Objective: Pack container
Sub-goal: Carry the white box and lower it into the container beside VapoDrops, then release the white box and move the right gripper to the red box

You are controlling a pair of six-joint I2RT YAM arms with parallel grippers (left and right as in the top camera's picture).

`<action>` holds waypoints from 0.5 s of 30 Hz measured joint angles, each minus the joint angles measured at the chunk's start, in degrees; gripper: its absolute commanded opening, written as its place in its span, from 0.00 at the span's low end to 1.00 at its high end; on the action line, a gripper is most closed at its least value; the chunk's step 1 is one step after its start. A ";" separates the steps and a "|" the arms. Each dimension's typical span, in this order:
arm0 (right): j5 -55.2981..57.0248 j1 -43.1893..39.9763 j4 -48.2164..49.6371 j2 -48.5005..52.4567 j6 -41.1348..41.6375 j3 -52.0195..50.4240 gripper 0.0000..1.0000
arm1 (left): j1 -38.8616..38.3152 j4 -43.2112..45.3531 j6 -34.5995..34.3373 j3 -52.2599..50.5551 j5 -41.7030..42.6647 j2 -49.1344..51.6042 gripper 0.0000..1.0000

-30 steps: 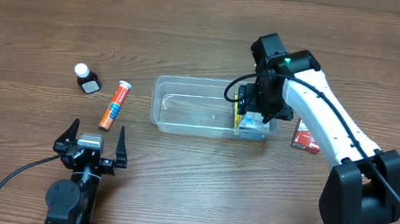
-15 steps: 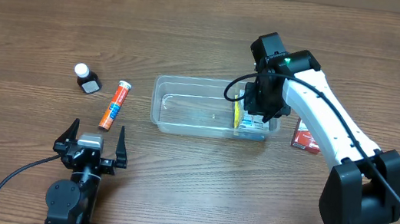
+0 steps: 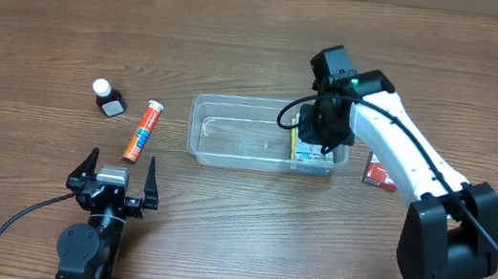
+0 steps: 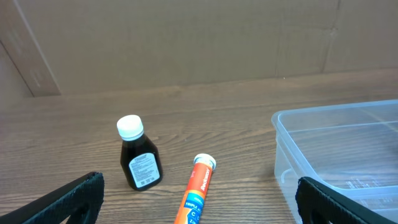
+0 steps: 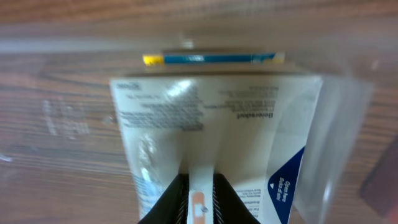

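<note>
The clear plastic container (image 3: 235, 101) lies at mid-table, and its near corner shows in the left wrist view (image 4: 348, 143). At its right end sits a white box (image 3: 310, 155) with blue print. My right gripper (image 3: 319, 134) hangs over that end. In the right wrist view the white box (image 5: 217, 124) fills the frame and my right gripper (image 5: 200, 199) is shut over its broad white face, which carries a bandage picture. A blue and yellow strip (image 5: 214, 58) shows just beyond the box. My left gripper (image 3: 117, 166) rests open near the front edge, holding nothing.
An orange tube (image 3: 142, 131) (image 4: 198, 190) lies left of the container, just ahead of the left gripper (image 4: 199, 193). A dark bottle (image 3: 110, 99) (image 4: 139, 155) with a white cap stands beside it. A red box (image 3: 382, 171) lies right of the container.
My right gripper has shut over the white box inside the container's right end. The left arm has not moved.
</note>
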 measured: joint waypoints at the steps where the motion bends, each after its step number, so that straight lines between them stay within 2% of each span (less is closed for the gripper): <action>1: -0.17 0.00 0.31 0.13 -0.04 -0.70 0.15 | 0.00 0.00 0.00 0.00 0.00 0.00 1.00; 8: -0.37 0.00 0.79 0.15 -0.44 -1.20 0.16 | 0.00 0.00 0.00 0.00 -0.02 0.00 1.00; 10: -0.35 0.00 -0.42 0.20 -1.07 -0.79 0.19 | 0.00 0.00 0.00 0.00 0.00 0.00 1.00; 15: 0.28 0.00 -7.23 0.68 -3.02 7.54 0.26 | 0.00 0.00 0.02 0.00 -0.02 0.00 1.00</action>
